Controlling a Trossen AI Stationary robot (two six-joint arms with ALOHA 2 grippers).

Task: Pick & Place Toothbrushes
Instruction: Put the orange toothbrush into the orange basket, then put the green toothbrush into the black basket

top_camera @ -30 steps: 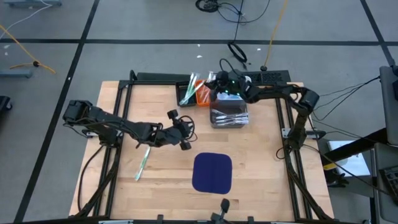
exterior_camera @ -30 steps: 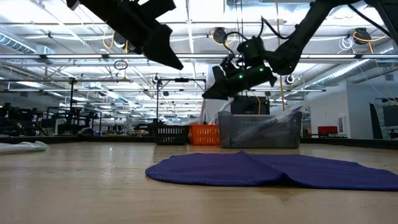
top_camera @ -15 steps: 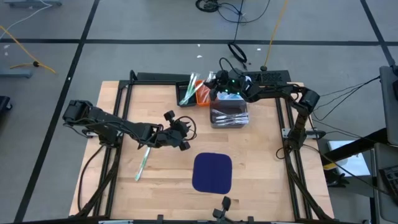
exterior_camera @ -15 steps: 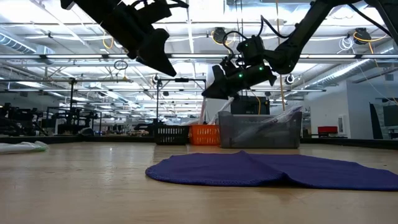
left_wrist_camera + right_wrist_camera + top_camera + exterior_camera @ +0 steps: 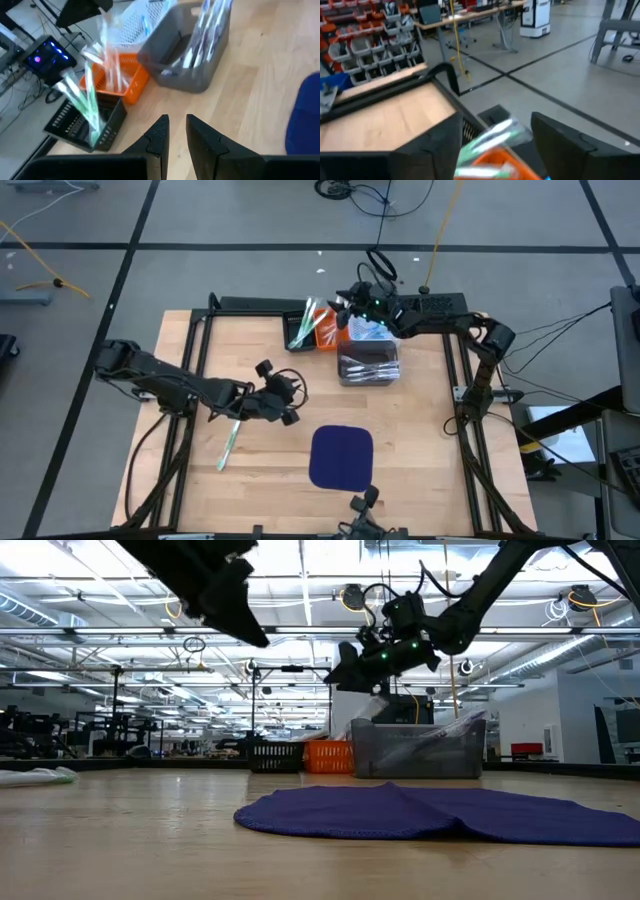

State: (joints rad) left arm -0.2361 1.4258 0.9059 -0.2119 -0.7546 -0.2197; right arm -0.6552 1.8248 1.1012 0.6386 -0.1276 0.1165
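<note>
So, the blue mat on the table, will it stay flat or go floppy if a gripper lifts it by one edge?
Probably floppy: in the low view the mat looks like thin cloth, with soft folds rather than a flat sheet. It also looks light, so it should lift easily but hang down. If pushed, it may bunch up on the wooden table instead of sliding whole.

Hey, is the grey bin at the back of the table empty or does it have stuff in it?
Not empty. The grey bin holds several toothbrushes leaning inside it, seen in the left wrist view.
</note>
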